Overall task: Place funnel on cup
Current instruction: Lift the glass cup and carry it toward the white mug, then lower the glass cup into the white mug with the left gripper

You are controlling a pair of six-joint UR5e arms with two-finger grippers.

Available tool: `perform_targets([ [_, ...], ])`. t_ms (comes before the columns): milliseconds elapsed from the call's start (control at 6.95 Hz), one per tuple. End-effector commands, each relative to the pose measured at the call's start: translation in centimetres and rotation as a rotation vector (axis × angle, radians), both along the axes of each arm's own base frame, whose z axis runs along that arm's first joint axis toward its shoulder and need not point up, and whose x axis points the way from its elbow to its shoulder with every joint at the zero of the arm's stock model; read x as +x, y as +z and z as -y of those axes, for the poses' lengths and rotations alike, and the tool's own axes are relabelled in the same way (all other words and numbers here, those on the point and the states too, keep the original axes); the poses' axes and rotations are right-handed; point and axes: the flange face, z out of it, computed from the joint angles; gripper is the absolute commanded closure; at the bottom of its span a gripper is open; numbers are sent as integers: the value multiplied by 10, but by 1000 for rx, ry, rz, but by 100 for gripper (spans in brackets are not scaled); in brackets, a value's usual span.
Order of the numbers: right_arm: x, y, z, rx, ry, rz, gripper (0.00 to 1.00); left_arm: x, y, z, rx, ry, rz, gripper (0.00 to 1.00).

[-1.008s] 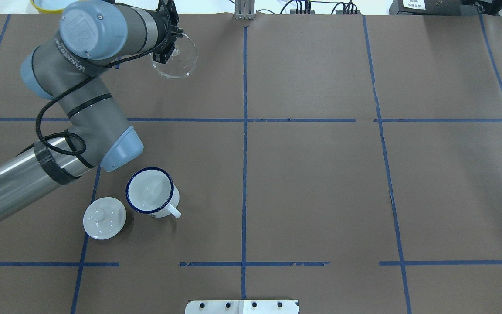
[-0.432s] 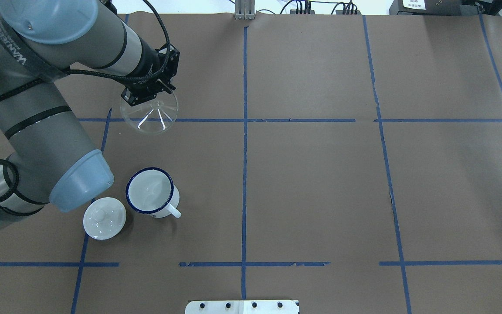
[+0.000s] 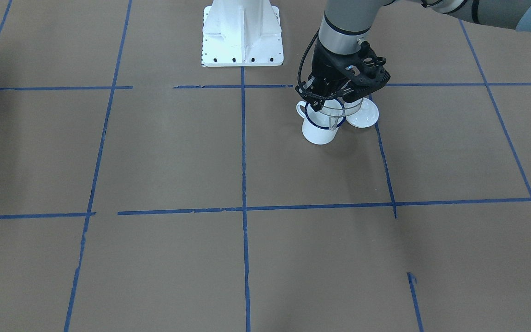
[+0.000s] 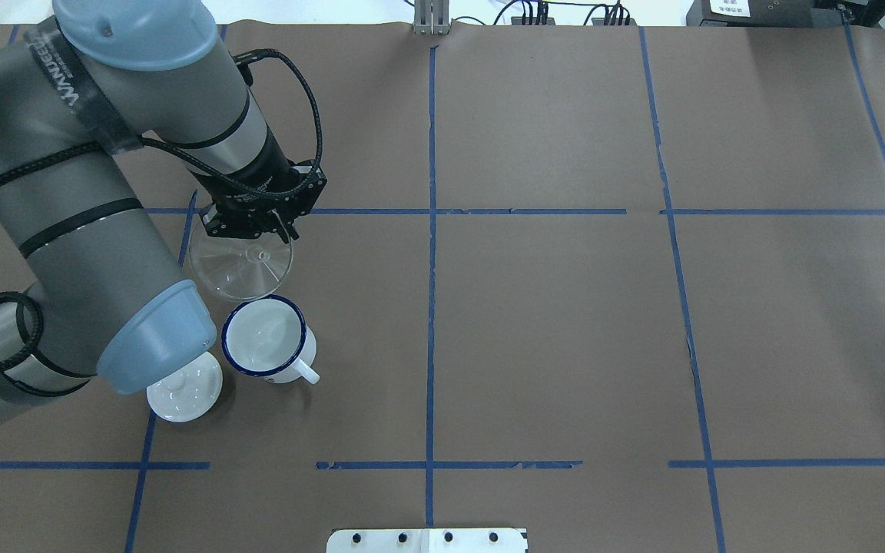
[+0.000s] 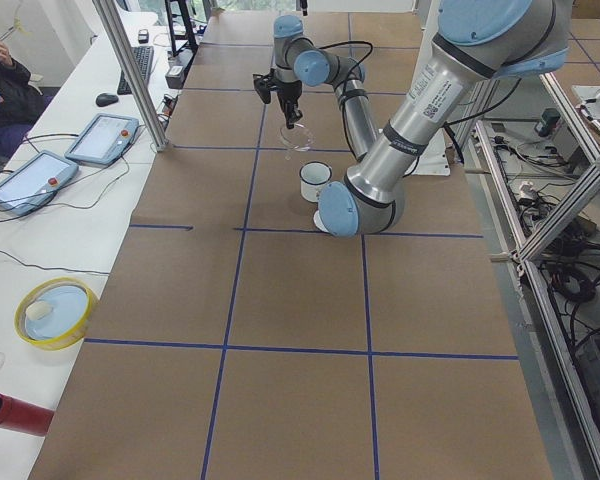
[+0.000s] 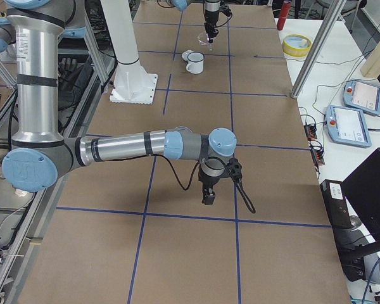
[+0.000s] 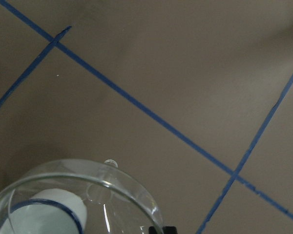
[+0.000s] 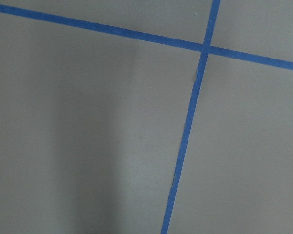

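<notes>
My left gripper (image 4: 273,229) is shut on the rim of the clear funnel (image 4: 241,265) and holds it in the air. In the overhead view the funnel hangs just beyond the white mug with a dark blue rim (image 4: 266,338), and its edge overlaps the mug's far rim. In the front view the funnel (image 3: 334,113) is above the upright mug (image 3: 318,131). The left wrist view shows the mug's rim (image 7: 49,207) through the funnel (image 7: 88,183). My right gripper (image 6: 208,196) shows in the exterior right view, low over bare paper. I cannot tell whether it is open or shut.
A round white knobbed lid (image 4: 181,395) lies next to the mug, partly under my left elbow. The robot's white base (image 3: 242,34) stands at the near edge. A yellow bowl (image 5: 55,312) and a red cylinder (image 5: 15,415) sit on the side table.
My left arm has carried the funnel from the table's far edge back toward the mug. The funnel has turned more level. The mug and lid have not moved.
</notes>
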Motion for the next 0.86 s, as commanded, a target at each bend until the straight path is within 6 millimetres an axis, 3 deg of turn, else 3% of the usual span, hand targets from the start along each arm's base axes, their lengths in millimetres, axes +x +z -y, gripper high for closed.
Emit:
perform_targets([
  [0, 0, 0, 0, 0, 0, 0, 0, 27, 7, -20, 2, 100, 17, 100],
  [288, 0, 0, 0, 0, 0, 0, 0, 58, 37, -39, -22, 155, 51, 100],
  [720, 0, 0, 0, 0, 0, 0, 0, 87, 64, -39, -33, 180, 64, 100],
])
